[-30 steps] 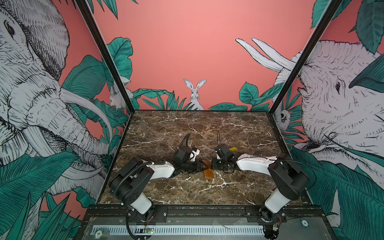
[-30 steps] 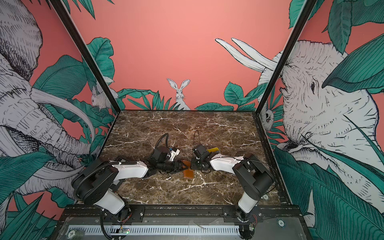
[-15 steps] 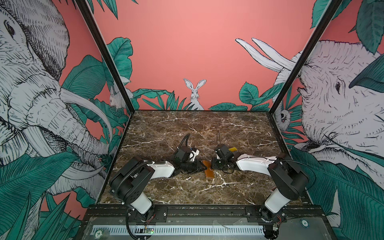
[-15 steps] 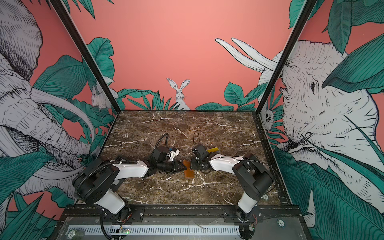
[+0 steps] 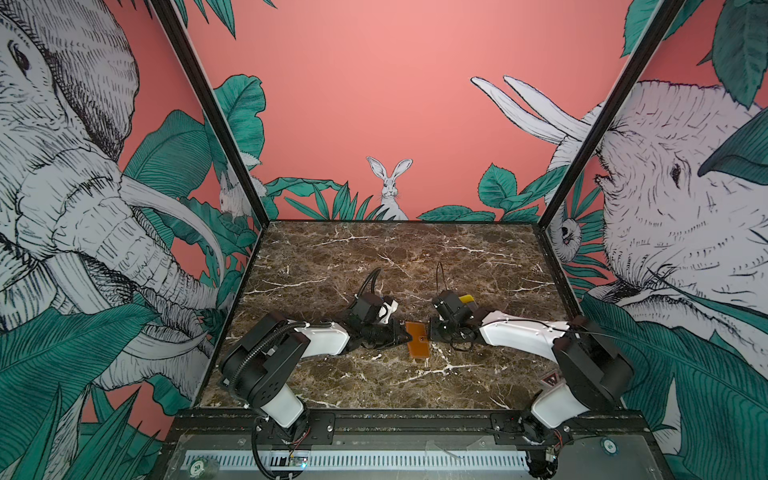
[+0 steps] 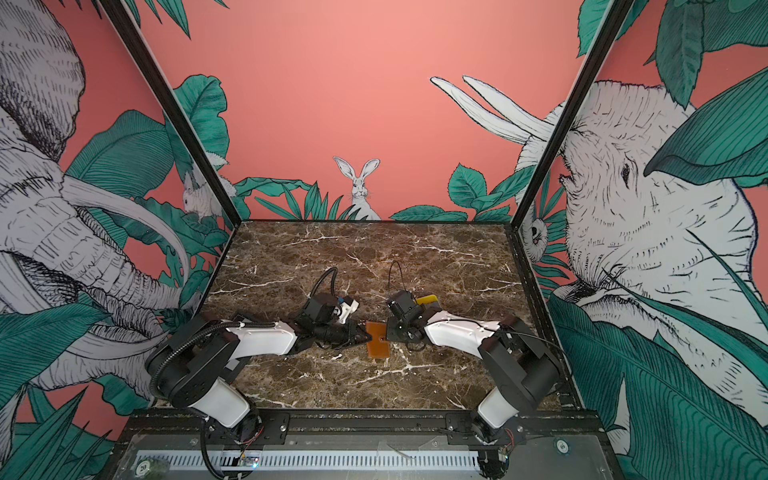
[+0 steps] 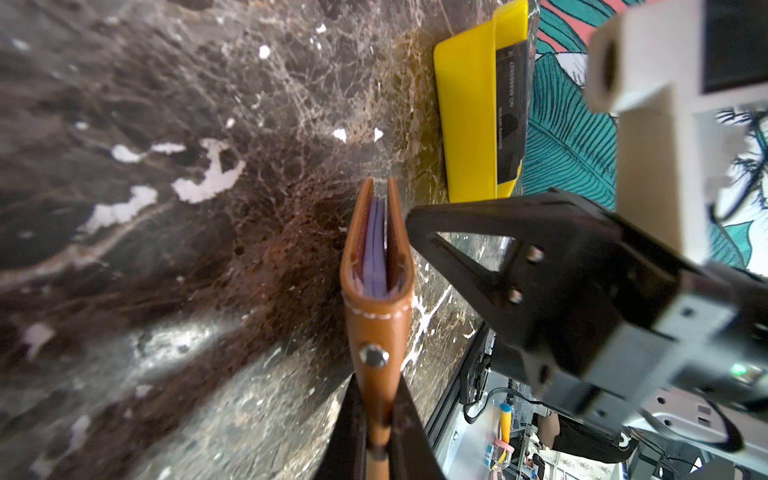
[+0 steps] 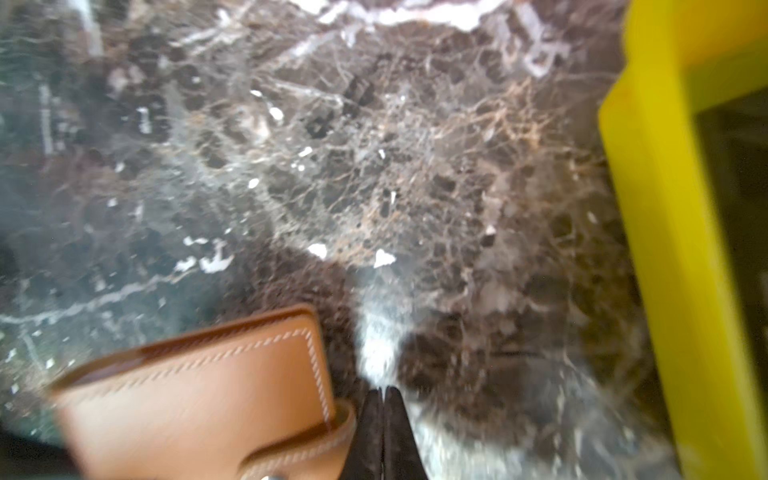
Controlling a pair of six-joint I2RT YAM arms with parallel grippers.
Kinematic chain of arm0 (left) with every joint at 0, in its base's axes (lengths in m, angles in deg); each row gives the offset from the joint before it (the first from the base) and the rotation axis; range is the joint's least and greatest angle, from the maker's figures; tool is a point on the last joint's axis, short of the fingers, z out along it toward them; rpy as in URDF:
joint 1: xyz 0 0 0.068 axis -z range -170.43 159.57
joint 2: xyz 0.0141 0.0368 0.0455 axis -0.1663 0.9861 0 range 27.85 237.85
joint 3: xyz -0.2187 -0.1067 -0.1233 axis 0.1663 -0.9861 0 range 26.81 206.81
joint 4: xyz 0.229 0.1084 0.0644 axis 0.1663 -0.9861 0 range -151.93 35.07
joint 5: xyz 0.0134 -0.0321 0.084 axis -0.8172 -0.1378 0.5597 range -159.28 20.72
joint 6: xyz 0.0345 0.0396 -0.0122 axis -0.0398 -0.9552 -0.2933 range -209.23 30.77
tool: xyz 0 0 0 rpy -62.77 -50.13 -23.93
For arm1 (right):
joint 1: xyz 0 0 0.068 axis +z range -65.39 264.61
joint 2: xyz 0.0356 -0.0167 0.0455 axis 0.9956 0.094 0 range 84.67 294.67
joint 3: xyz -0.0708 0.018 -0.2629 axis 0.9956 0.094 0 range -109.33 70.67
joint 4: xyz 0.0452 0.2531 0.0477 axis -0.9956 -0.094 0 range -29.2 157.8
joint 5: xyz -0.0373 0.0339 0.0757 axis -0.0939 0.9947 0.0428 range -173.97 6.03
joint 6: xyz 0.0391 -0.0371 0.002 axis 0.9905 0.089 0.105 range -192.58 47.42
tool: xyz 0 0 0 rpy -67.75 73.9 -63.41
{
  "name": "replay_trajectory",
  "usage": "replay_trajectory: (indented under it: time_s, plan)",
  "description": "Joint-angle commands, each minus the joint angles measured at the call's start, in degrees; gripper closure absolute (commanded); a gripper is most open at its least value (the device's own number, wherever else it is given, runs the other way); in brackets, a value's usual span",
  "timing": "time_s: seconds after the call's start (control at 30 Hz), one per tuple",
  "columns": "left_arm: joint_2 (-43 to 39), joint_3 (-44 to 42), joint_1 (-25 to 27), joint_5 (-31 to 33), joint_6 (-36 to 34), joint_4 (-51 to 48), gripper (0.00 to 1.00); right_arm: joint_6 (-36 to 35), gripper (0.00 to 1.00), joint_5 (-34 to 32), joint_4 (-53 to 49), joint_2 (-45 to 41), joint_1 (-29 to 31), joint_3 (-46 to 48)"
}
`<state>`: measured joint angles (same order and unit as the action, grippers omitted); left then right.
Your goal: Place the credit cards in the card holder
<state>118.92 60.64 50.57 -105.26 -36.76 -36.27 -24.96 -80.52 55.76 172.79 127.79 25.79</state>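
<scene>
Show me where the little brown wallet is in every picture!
In a top view: card holder between left gripper and right gripper.
In a top view: between the grippers too.
Left wrist: edge-on, its tab pinched in the left gripper.
Right wrist: blurry, beside the shut right gripper.
Shared landmark: yellow tray, in all four.
</scene>
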Motion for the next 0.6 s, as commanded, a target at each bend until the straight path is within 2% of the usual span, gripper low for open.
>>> replay_trajectory:
  time_s: [0.0,0.17,0.4,0.57]
  plan:
    - [-2.7,-1.1,-0.2,1.1,-0.6,0.3,0.96,-1.1,0.94,-0.4,-1.1,-4.1,0.8,1.6]
    - [-5.1,-4.5,-0.2,1.1,1.3,6.2,0.96,-3.8,0.91,0.4,-0.5,-9.4,2.8,3.5]
    - [-9.0,-4.5,-0.1,4.0,-2.0,3.9,0.94,-7.1,0.88,-2.9,-4.2,-10.3,6.0,0.0]
    - [-10.8,-3.7,-0.1,4.9,-2.6,1.9,0.93,-5.4,0.86,-4.9,-4.8,-10.3,7.0,-0.6]
